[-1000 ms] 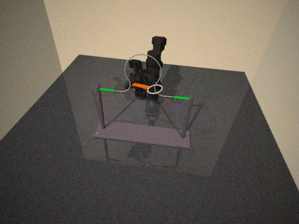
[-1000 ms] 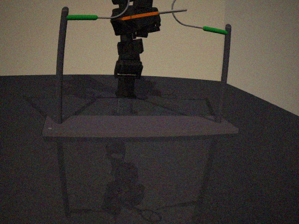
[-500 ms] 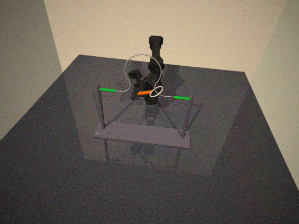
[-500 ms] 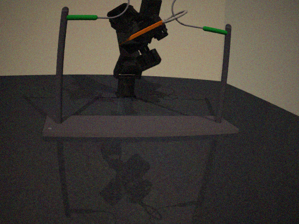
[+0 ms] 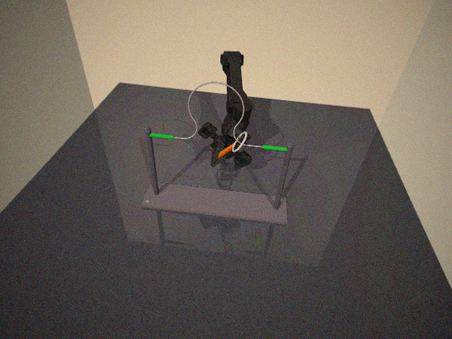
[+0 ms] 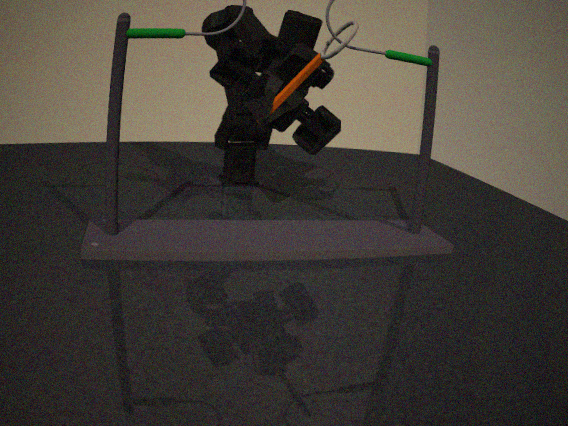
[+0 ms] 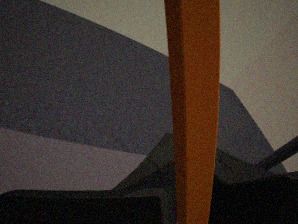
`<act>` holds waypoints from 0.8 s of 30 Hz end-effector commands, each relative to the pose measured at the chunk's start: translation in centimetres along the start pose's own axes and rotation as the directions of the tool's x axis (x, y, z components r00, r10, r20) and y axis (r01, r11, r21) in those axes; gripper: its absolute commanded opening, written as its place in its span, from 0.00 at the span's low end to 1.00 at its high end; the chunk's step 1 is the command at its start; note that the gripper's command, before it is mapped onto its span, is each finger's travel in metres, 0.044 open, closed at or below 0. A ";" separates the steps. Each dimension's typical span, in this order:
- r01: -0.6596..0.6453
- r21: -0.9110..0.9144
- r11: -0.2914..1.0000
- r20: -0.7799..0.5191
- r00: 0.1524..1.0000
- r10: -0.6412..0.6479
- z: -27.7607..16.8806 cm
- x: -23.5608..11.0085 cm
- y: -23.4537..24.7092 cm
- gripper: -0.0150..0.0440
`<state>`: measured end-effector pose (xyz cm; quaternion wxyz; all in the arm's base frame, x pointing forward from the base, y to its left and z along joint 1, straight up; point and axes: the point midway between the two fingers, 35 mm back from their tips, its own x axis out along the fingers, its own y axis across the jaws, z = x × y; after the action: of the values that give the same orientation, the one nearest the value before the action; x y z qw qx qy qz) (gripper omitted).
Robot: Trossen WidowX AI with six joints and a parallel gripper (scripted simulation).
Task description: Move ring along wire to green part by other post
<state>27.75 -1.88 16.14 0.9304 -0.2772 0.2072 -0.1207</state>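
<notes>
Between two posts (image 5: 153, 165) (image 5: 283, 177) (image 6: 115, 125) (image 6: 427, 140), one pincer (image 5: 220, 156) (image 6: 274, 107) grips one orange handle (image 5: 226, 150) (image 6: 297, 83) (image 7: 197, 110), one ring (image 5: 234, 147) (image 6: 354, 31) around one wire (image 5: 215, 82) (image 6: 367, 50).

Orange handle (image 7: 196, 110) upright in close-up, between dark gripper fingers.

Runs from twelve o'clock down to six, a little right of centre, narrowing toward the bottom. Crosses in front of the dark tabletop (image 7: 90, 80), which spreads from ten o'clock to four. Shows a paler mauve surface (image 7: 60, 162) at eight o'clock, pale wall (image 7: 260, 55) at two, and a dark rod-like shape (image 7: 282, 152) slanting in at four, too dim to identify.
</notes>
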 end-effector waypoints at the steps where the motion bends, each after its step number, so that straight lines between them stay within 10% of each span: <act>1: -0.051 0.086 0.995 -0.010 0.999 0.052 -0.1 -0.2 1.7 0.00; 24: -0.216 0.418 0.882 -0.001 0.971 0.239 1.8 -2.0 8.2 0.00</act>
<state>27.64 5.54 13.42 0.9689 -0.0617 0.2315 -0.0622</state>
